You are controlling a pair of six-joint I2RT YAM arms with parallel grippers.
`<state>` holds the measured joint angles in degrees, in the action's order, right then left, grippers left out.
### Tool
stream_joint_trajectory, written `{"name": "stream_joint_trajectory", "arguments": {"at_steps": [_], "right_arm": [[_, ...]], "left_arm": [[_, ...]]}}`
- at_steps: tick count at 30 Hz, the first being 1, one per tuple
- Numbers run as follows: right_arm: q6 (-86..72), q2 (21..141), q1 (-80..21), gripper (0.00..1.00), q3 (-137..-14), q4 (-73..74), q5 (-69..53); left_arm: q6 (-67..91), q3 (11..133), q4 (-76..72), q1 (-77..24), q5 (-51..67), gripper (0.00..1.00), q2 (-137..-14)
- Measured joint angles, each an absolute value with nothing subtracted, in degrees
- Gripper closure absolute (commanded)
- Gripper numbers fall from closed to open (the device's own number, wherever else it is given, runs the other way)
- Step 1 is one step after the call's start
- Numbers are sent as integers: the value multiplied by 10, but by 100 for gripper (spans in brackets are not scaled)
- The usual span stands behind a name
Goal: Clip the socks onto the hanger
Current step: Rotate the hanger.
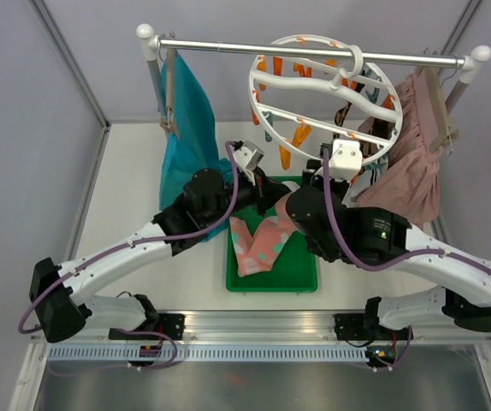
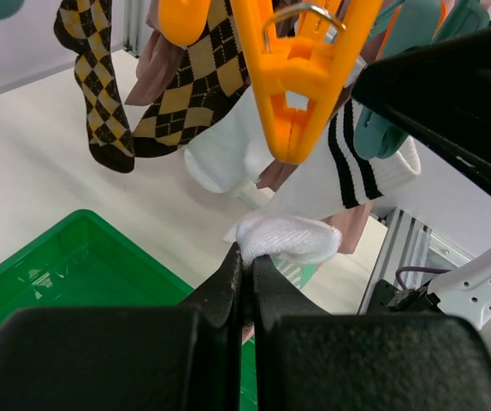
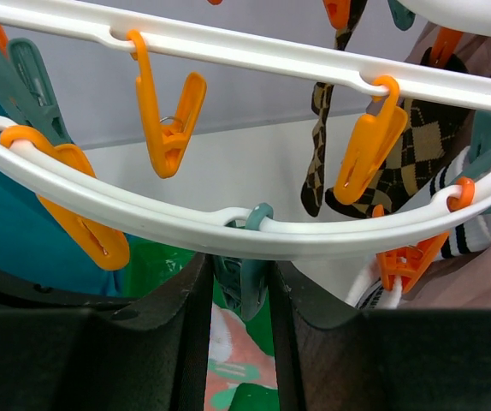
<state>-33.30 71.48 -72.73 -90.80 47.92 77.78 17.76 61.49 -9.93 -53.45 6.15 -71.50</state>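
Top external view: the round white hanger [image 1: 297, 84] hangs from a rail [image 1: 228, 45], at 12 o'clock from a green tray [image 1: 301, 270] on the counter [image 1: 134, 171]. A pink sock [image 1: 258, 244] with mint and white patches lies in the tray, its upper end rising toward 1 o'clock.

Left wrist view: the left gripper [image 2: 245, 257] is pressed together and pinches the sock's white toe [image 2: 288, 238] at its tips. An orange clip [image 2: 292, 77] hangs at 12 o'clock above it. Argyle socks [image 2: 186, 94] and a striped white sock [image 2: 348, 163] hang behind.

Right wrist view: the right gripper [image 3: 239, 267] is closed on a teal clip [image 3: 244, 291] on the hanger's rim, one finger touching each side. The pink sock shows at 6 o'clock below.
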Motion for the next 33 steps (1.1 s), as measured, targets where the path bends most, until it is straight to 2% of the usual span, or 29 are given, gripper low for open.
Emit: {"name": "stream_joint_trajectory", "arguments": {"at_steps": [13,18,26,33], "right_arm": [[-283,681,-727,100,-865,381,731],[-279,619,-727,100,-812,367,689],[-323,488,-727,100,-787,413,700],[-361,483,-726,100,-787,467,737]], "left_arm": [[173,615,-113,-544,76,98,-715],[152,647,-77,-545,48,98,-730],[139,707,-22,-542,-46,98,-769],[128,715,-7,-541,-39,98,-774]]}}
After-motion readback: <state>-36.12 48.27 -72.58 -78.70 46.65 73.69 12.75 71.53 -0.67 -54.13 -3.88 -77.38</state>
